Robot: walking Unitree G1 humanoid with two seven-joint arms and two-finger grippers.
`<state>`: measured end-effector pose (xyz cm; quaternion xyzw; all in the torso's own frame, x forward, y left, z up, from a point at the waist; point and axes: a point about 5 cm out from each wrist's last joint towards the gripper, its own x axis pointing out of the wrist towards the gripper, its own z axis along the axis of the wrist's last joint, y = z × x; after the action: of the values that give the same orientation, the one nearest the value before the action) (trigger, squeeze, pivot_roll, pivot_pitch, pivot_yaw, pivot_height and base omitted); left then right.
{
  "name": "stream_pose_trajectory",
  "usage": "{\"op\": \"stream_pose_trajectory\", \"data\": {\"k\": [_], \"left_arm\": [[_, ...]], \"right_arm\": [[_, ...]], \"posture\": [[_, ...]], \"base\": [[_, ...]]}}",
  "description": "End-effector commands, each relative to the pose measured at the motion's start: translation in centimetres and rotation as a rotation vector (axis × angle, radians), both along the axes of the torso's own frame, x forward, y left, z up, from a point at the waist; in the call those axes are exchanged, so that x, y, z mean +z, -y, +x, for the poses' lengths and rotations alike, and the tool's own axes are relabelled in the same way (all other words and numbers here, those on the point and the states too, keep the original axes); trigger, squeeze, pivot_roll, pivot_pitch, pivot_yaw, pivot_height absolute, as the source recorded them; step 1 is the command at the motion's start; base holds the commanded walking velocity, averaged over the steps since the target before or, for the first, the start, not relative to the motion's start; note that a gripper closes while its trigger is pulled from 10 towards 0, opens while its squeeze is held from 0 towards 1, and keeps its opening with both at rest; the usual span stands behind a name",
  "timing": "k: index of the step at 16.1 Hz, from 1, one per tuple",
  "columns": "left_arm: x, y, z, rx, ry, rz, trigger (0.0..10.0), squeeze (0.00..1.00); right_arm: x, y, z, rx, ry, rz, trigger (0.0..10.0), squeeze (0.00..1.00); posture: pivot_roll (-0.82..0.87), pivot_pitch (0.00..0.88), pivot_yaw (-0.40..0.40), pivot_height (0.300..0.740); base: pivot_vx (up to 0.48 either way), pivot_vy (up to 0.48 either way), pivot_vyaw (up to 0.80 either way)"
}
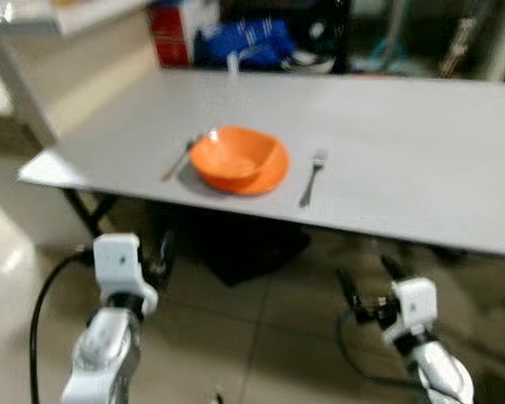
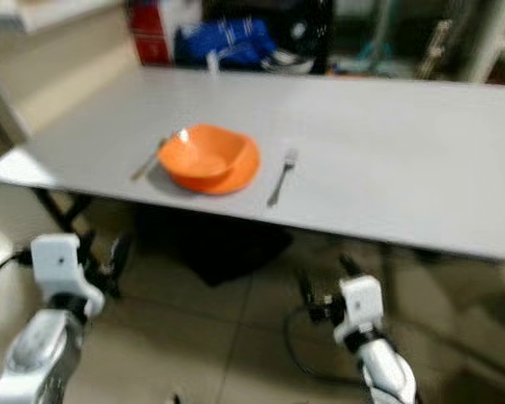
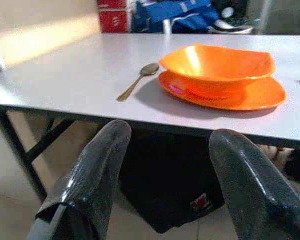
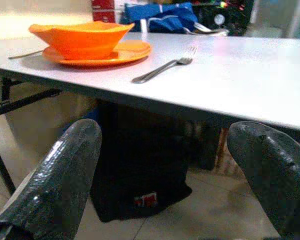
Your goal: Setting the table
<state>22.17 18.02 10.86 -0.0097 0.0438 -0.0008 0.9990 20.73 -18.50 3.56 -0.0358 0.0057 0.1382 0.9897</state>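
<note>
An orange bowl [image 1: 236,155] sits on an orange plate [image 3: 250,95] near the front edge of a long grey table [image 1: 404,143]. A spoon [image 1: 180,157] lies just left of the plate and a fork [image 1: 312,178] lies just right of it. My left gripper [image 1: 158,259] is open in front of the table's front edge, left of the bowl, with nothing between its fingers [image 3: 97,172]. My right gripper [image 1: 369,279] is also open and empty, in front of the table, right of the fork.
A black bag [image 4: 135,175] rests on the tiled floor under the table. Black table legs [image 1: 82,210] stand at the left end. Behind the table are a red box [image 1: 170,34] and a blue bag [image 1: 244,42]. A pale bench [image 1: 34,34] stands at far left.
</note>
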Motion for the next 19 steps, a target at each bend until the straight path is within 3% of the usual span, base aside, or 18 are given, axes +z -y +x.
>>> {"op": "stream_pose_trajectory", "data": {"k": [1, 12, 16, 19], "left_arm": [[-0.3, -0.6, 0.1, 0.003, -0.022, 0.01, 10.0, 0.0], [-1.0, -0.3, 0.7, -0.04, -0.043, 0.002, 10.0, 0.0], [-1.0, -0.1, 1.0, -0.054, -0.04, 0.006, 10.0, 0.0], [-1.0, -0.2, 1.2, -0.051, -0.041, 0.01, 10.0, 0.0]], "right_arm": [[0.4, -0.8, 0.3, 0.014, 0.012, 0.014, 10.0, 0.0], [3.0, -2.8, 1.6, 0.034, 0.053, 0.007, 10.0, 0.0], [4.5, -3.3, 1.8, 0.03, 0.066, 0.007, 10.0, 0.0], [5.2, -3.3, 1.6, 0.028, 0.072, 0.003, 10.0, 0.0]], "posture": [[-0.19, 0.0, 0.092, 0.74], [-0.2, 0.007, 0.096, 0.74], [-0.2, 0.008, 0.098, 0.74], [-0.2, 0.004, 0.101, 0.74]], "base": [[0.0, 0.469, -0.8], [0.0, 0.479, -0.07], [0.0, 0.48, -0.8], [0.0, 0.48, 0.0]]}}
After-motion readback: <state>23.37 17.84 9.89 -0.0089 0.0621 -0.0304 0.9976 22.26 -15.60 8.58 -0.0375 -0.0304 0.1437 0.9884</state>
